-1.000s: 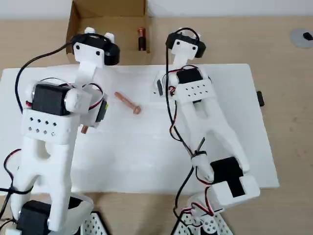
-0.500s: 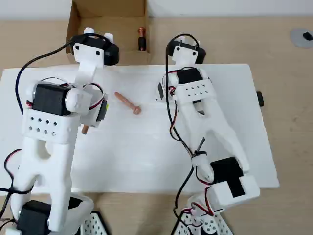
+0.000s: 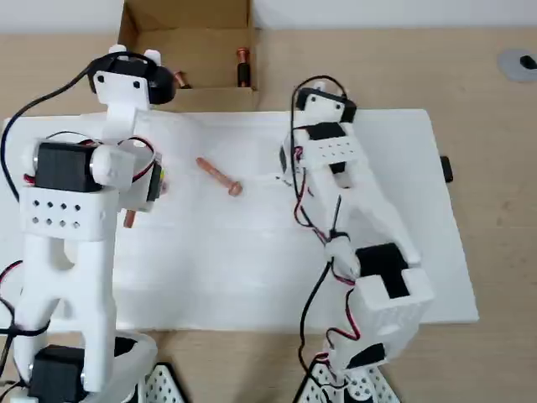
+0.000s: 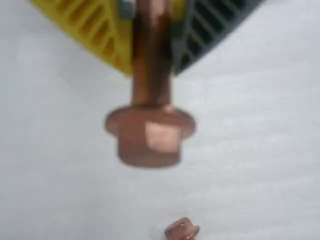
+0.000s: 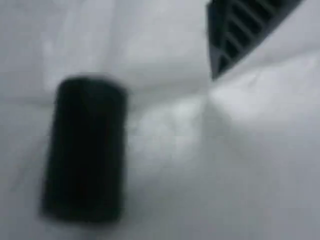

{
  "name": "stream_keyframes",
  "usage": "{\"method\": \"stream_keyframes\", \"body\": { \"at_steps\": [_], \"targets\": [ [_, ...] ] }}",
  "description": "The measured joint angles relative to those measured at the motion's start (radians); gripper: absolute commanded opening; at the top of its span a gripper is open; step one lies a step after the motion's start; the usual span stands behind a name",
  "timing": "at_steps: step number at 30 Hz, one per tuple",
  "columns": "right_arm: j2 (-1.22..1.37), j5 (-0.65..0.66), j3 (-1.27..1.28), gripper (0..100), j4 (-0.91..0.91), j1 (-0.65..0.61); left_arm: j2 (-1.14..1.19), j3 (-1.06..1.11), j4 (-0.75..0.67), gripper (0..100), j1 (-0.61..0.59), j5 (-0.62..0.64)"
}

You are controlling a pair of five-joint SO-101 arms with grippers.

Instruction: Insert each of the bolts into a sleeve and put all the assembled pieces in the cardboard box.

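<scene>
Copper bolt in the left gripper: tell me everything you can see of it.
A copper-coloured metal bolt with a smooth shank and a flanged hex head. The left gripper is shut on its shank, between a yellow finger and a dark finger; the head sticks out past them, touching nothing, above the white mat.

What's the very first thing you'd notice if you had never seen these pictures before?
Probably the copper bolt clamped in the left gripper, its head sticking out above the white sheet. Next comes a second bolt lying loose on that sheet between the two arms, and a black sleeve resting on the sheet by the right arm. At the far edge, the cardboard box holds a coppery piece.
</scene>
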Motion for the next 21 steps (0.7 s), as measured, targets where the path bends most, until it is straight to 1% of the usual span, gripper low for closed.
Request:
{"method": "stream_keyframes", "body": {
  "at_steps": [7, 21],
  "targets": [
    [0.008, 0.0, -0.011, 28.1, -0.006, 0.068, 0.0, 0.0, 0.0, 1, 0.0, 0.0],
    [0.009, 0.0, -0.044, 28.1, -0.014, 0.069, 0.0, 0.0, 0.0, 1, 0.0, 0.0]
  ]
}}
